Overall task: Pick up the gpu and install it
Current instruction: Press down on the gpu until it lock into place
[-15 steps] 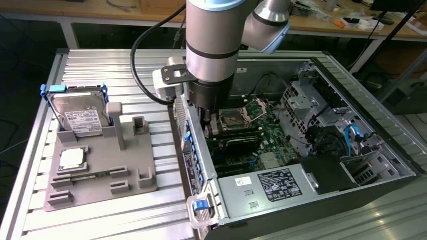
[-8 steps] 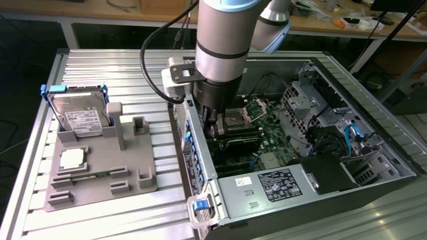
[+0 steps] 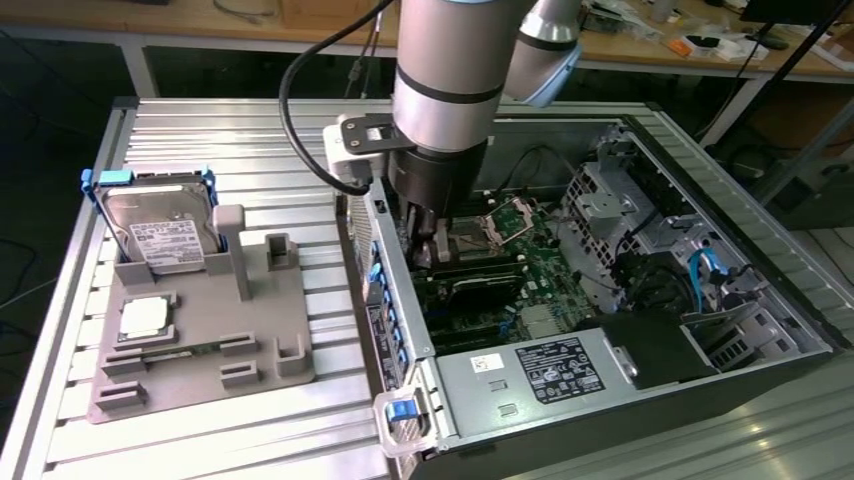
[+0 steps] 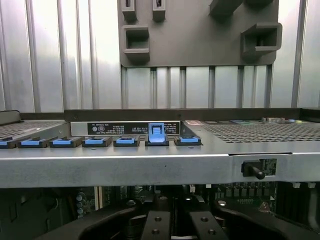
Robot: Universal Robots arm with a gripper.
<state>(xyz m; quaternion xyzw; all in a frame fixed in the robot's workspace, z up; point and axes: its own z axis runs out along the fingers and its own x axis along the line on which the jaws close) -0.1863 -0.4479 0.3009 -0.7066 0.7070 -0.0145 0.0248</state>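
Fingers (image 4: 156, 226) first: you've got them closed right up, the two dark pads pressed together with no real gap showing in the wrist view. The gripper (image 3: 430, 240) is down inside the open computer case (image 3: 400, 330), hanging over the motherboard (image 3: 547, 270), close to the case wall on the exterior view's left.

The gpu (image 3: 470, 278) looks like the dark flat card sitting to the right and in front of the gripper in the exterior view, lying along the motherboard inside the case. You can't honestly tell from either view how near it is to the fingertips or whether the fingers are actually pinching its edge, because the gripper body and arm hide that spot.

From the wrist view, you're looking across the metal edge of the case, with a row of blue latches (image 4: 125, 142) along it. One latch (image 4: 156, 135) is flipped up while the others lie flat.

Over on the exterior view's left, the grey holder tray (image 3: 200, 370) sits on the ribbed metal table (image 3: 240, 120), well apart from the gripper. The hard drive (image 3: 160, 235) stands upright in its blue frame at the tray's far end. The square processor chip (image 3: 144, 315) lies flat just in front of it. The upright slot posts (image 3: 274, 252) beside the hard drive have nothing standing in them.
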